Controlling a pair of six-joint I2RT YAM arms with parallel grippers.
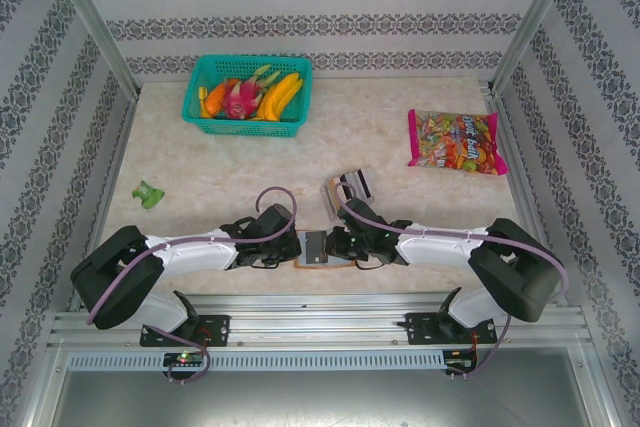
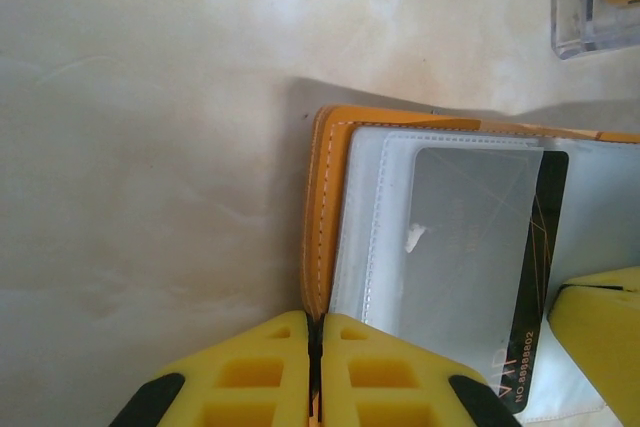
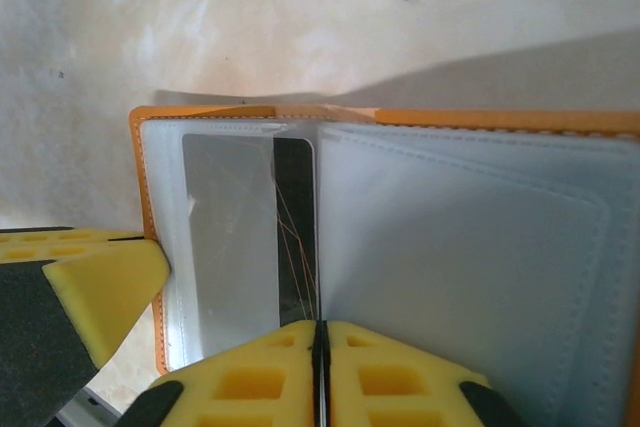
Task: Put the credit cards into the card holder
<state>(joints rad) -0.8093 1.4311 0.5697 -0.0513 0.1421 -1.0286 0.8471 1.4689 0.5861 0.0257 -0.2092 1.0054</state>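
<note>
Yellow fingers of the left end effector point(image 2: 315, 337), pressed together, pinch the stitched orange edge of the card holder point(image 2: 322, 207). It lies open on the desk point(image 2: 150, 147) at the near edge, between the two arms. One dark credit card point(image 2: 548, 237) sits most of the way inside a frosted sleeve, with a narrow strip bare on the side toward the right end effector point(image 3: 320, 332). That end effector is also closed, its tips at the line where the bare strip meets the next plastic page. Whether it nips that page or merely presses the card cannot be told. Step in hand, by appearance: seating a card in its sleeve while the other arm steadies the cover. The next move probably calls for a short, flat push along the sleeve, lest the card buckle or the page lift. More cards seem to wait in the clear box point(image 1: 350, 187) just beyond.
</note>
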